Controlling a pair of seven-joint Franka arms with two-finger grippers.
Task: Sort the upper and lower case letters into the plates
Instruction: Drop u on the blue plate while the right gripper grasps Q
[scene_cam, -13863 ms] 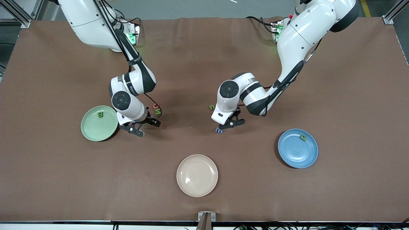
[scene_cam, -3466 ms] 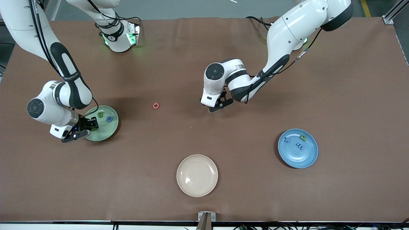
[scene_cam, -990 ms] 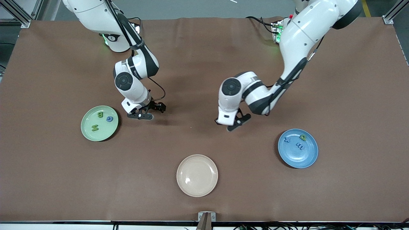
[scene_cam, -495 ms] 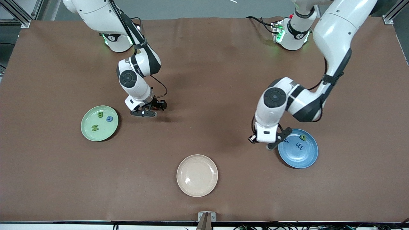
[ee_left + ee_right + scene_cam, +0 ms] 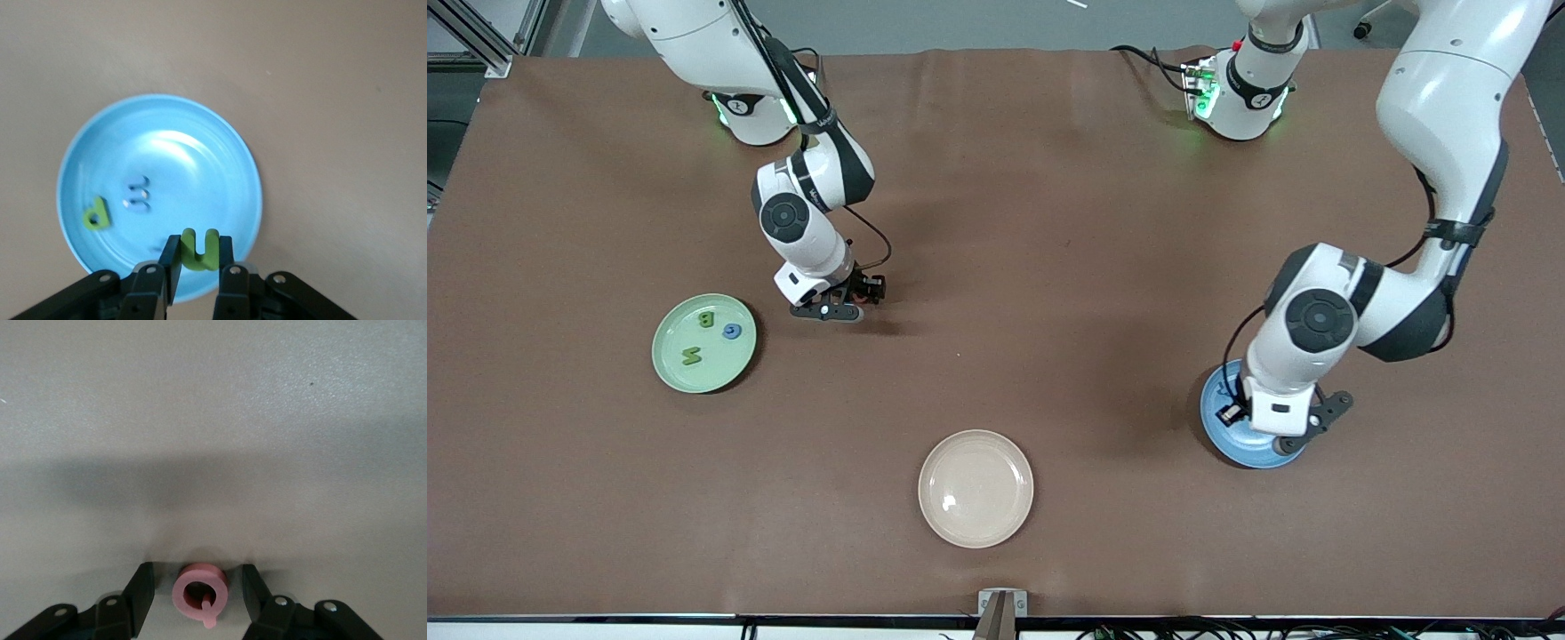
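Blue plate (image 5: pixel 160 140) under left end effector (image 5: pixel 197 267)

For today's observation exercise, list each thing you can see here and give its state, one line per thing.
Left tool: shut on the green letter, over the blue plate.
Right tool: fingers apart, either side of the pink letter lying on the table.
Blue plate: holds a green letter and a pale one.
Green plate: holds three letters.
Beige plate: empty.
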